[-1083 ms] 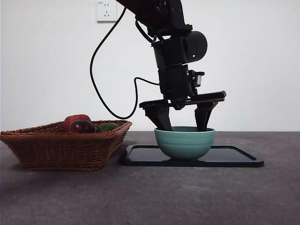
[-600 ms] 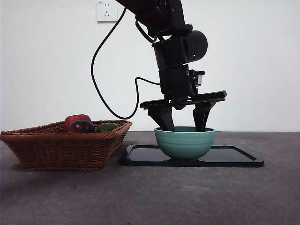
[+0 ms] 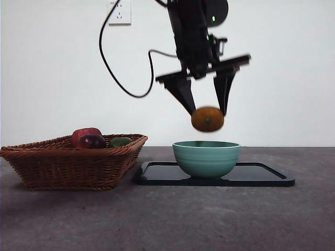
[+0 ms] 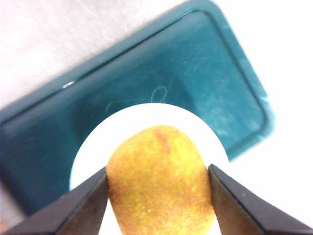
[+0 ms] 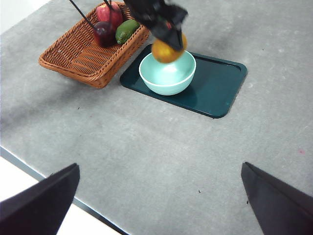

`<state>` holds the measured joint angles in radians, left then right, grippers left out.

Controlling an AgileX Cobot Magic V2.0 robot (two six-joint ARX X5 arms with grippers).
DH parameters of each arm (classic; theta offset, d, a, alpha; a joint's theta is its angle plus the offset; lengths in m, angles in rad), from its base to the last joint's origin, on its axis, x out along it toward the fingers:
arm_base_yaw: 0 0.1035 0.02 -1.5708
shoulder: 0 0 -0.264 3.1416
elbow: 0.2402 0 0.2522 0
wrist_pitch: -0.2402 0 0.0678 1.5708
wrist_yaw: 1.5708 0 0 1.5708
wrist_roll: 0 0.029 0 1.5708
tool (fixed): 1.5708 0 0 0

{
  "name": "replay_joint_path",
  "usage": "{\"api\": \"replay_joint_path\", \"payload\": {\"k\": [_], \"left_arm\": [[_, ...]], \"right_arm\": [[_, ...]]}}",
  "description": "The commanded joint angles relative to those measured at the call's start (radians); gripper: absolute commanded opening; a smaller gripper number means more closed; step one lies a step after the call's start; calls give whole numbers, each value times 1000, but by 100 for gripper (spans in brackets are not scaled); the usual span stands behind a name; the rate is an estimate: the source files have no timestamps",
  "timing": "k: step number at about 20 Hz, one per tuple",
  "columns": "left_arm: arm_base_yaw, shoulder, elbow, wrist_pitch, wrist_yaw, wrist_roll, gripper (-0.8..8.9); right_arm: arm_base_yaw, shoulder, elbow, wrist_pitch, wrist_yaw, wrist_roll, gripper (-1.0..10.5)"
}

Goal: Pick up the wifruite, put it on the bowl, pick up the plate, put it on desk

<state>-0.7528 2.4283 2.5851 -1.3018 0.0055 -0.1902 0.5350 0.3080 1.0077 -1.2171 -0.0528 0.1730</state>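
Your left gripper [image 3: 207, 111] clamps the wifruite [image 3: 207, 118] between its jaws, right above the bowl [image 3: 206, 158]. It looks light, firm and speckled, so grip its widest middle. Right gripper [image 5: 156, 205] waits, jaws wide apart.

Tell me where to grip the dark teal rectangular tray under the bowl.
Probably the short raised rim at the free end of the dark teal rectangular tray, approached from the side away from the brown wicker basket. The teal glazed bowl sits toward the basket end.
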Motion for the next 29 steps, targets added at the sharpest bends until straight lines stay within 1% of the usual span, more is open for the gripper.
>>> {"api": "replay_joint_path", "payload": {"k": [1, 5, 11, 15, 17, 19, 21, 23, 26, 29], "left_arm": [[-6, 30, 94, -53, 3, 22, 272], [-6, 27, 158, -151, 3, 22, 272], [-7, -32, 157, -172, 12, 21, 272], [-8, -128, 134, -179, 27, 22, 272], [-8, -212, 56, -179, 27, 29, 272], [-8, -316, -74, -179, 27, 46, 272], [-6, -419, -212, -179, 7, 57, 271], [5, -517, -338, -179, -35, 59, 272], [48, -642, -511, -179, -37, 58, 272], [114, -729, -683, -175, -37, 58, 272]], "right_arm": [[6, 2, 6, 5, 2, 10, 553], [6, 2, 6, 3, 1, 10, 553], [6, 2, 6, 4, 1, 11, 553], [6, 2, 6, 5, 1, 10, 553], [6, 2, 6, 5, 1, 11, 553], [6, 2, 6, 4, 1, 24, 553], [6, 2, 6, 4, 1, 31, 553], [6, 2, 6, 5, 1, 30, 553], [6, 2, 6, 5, 1, 30, 553], [6, 2, 6, 8, 1, 30, 553]]}}
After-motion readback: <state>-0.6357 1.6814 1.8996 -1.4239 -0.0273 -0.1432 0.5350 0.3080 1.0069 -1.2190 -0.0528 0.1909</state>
